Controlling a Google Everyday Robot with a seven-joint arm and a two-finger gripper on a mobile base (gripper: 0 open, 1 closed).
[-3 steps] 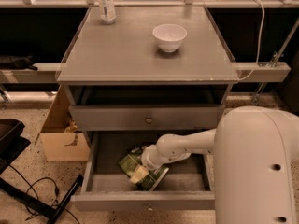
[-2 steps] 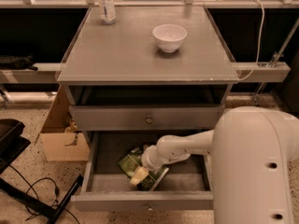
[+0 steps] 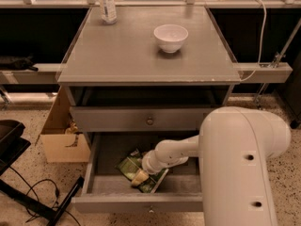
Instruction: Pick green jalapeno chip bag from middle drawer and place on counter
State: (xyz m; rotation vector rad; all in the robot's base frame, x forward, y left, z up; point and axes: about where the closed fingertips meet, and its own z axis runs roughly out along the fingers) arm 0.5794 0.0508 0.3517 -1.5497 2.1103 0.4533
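Note:
The middle drawer point(image 3: 99, 185) is pulled open at the bottom of the grey cabinet. The green jalapeno chip bag point(image 3: 130, 165) lies flat on its grey floor, left of centre. My white arm reaches down into the drawer from the right, and my gripper point(image 3: 139, 177) is right over the bag's far right part, covering some of it. The counter point(image 3: 117, 51) is the flat grey cabinet top above.
A white bowl point(image 3: 170, 36) stands on the counter at the back right, and a clear plastic bottle point(image 3: 106, 3) at the back left. A partly open knobbed drawer is above the open drawer. A cardboard box point(image 3: 61, 135) stands on the floor left of the cabinet.

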